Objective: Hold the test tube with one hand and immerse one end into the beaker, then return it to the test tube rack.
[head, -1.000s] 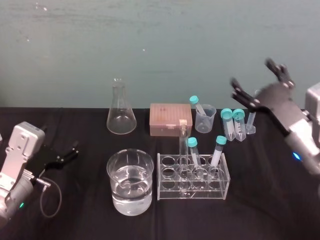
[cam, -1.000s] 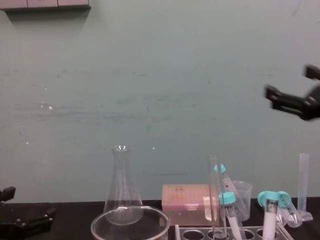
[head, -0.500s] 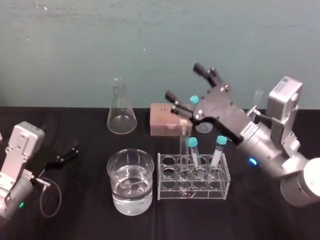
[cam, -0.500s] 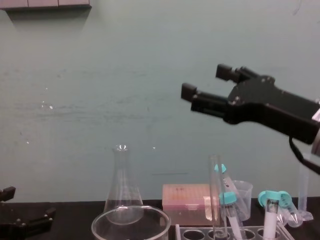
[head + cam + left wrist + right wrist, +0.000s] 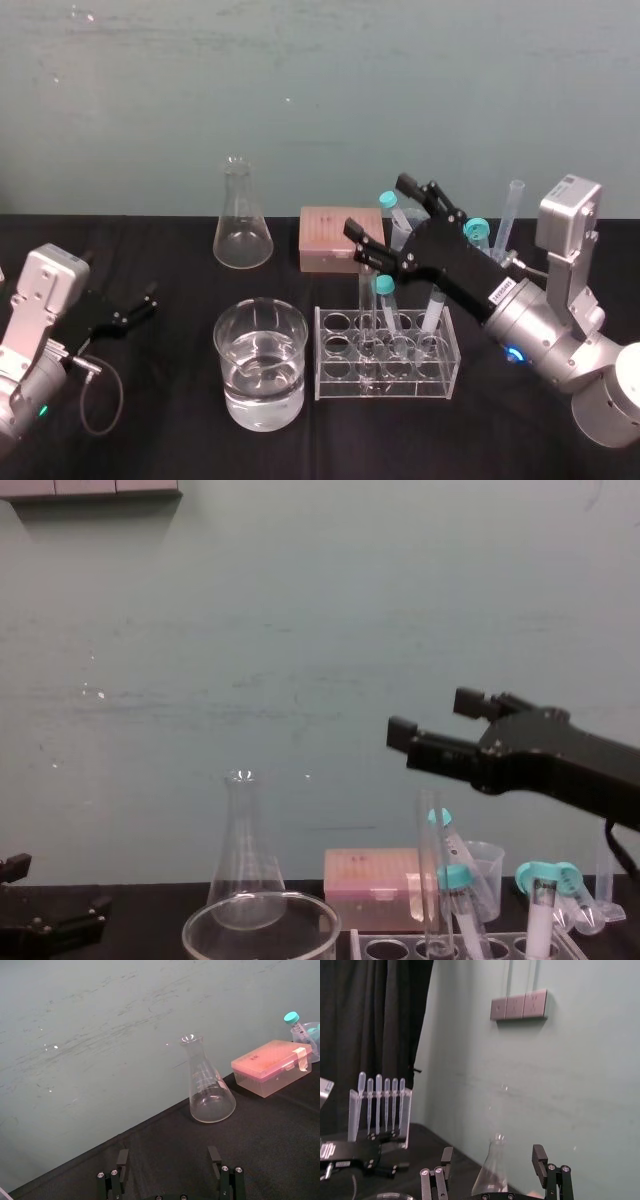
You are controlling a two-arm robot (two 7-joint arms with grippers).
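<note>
Now, in the head view, we see that the right gripper (image 5: 377,206) has swung in from the far right and dropped. Its fingers are spread wide, hold nothing, and hang just above the open top of the test tube (image 5: 367,300). The tube stands upright in the rack (image 5: 338,372), untouched, so we judge the grasp comes next. Nothing has yet gone into the beaker (image 5: 262,303), which sits with water just left of the rack. The left gripper (image 5: 146,300) stays parked near the table's left edge, open and empty. A capped tube (image 5: 384,300) leans in the same rack just beside our tube and crowds the space where the fingers must close, and another leans farther right. A flask (image 5: 243,232) and a pink box (image 5: 338,238) stand behind. In the left wrist view, the left gripper (image 5: 170,1176) shows its fingers well apart over bare cloth. In the right wrist view, the right gripper (image 5: 492,1171) is equally wide, with nothing between its fingers. In the chest view, the right gripper (image 5: 434,716) sits lower than before, above the test tube (image 5: 430,870) and clear of it.
</note>
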